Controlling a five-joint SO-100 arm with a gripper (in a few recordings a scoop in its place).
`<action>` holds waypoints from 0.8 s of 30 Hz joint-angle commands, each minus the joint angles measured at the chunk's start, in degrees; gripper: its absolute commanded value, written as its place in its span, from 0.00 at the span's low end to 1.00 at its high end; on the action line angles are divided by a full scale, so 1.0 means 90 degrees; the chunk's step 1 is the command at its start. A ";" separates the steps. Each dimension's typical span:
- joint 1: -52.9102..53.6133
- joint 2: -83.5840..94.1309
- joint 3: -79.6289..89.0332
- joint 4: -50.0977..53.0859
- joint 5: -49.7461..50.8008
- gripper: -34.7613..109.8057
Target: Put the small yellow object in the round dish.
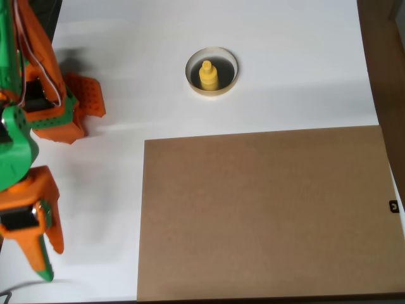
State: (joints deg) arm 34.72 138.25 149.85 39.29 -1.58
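Observation:
The small yellow object point(209, 75) stands upright inside the round dish point(212, 92), a cream-rimmed dish with a dark inside, at the upper middle of the white table. My orange and green gripper point(52, 262) is far from it at the lower left edge of the overhead view. It points downward in the picture. Its two fingers lie close together with nothing between them.
A large brown board point(266, 212) covers the lower right of the white table point(285, 57). The arm's orange and green body point(44, 101) fills the upper left edge. A dark brown strip point(383, 57) runs along the right side.

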 commanded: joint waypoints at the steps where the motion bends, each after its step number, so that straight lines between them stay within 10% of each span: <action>1: 0.0127 0.1123 0.0527 -0.0107 -0.0205 0.36; 24: 0.0137 0.5713 0.2363 0.1592 0.0195 0.28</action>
State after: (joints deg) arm 34.89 187.38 170.86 52.73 -0.35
